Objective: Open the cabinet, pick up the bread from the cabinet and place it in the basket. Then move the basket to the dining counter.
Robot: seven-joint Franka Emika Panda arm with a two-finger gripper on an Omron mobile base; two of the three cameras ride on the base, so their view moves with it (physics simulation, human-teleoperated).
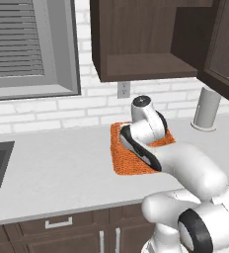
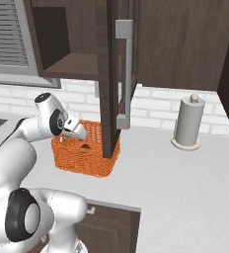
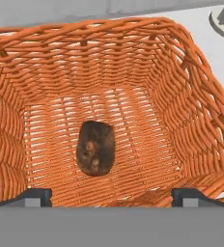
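The gripper [image 3: 111, 197] is held over the orange wicker basket [image 3: 191, 96] with its fingers [image 3: 34, 197] spread wide apart and nothing between them. The dark brown bread [image 3: 95, 147] is seen lying flat on the basket floor, just beyond the fingertips. The basket is set on the pale worktop [image 2: 185, 183] below the open cabinet [image 2: 72, 64], whose door [image 2: 117, 74] is swung out in front of it, with a paper towel roll [image 2: 188, 123] standing well apart.

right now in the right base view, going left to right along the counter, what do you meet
robot arm → tool over the basket → orange basket → open cabinet door with its silver handle → paper towel roll
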